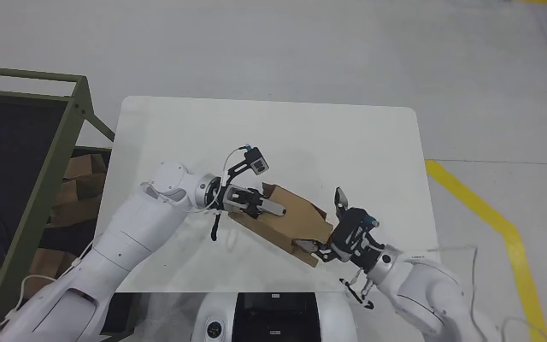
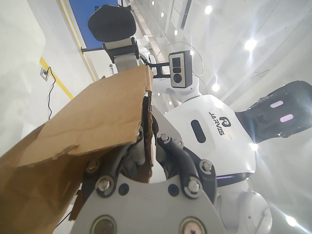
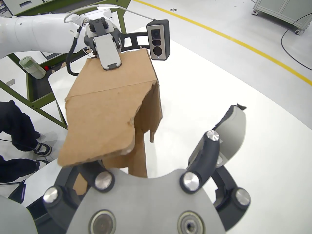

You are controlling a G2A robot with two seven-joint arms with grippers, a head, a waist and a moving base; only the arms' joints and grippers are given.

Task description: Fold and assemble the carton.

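Over the white table point(image 1: 342, 128), the brown carton point(image 1: 291, 221) lies on a diagonal just below the centre of the top view, partly opened into a tube. At its upper-left end we see the left gripper point(image 1: 272, 207) clamped on a cardboard wall, one finger point(image 3: 109, 52) flat on the outer face. At the lower-right end the right gripper point(image 1: 323, 227) stands wide open, one finger hidden beneath a ragged flap, the other point(image 3: 234, 122) clear of the cardboard.
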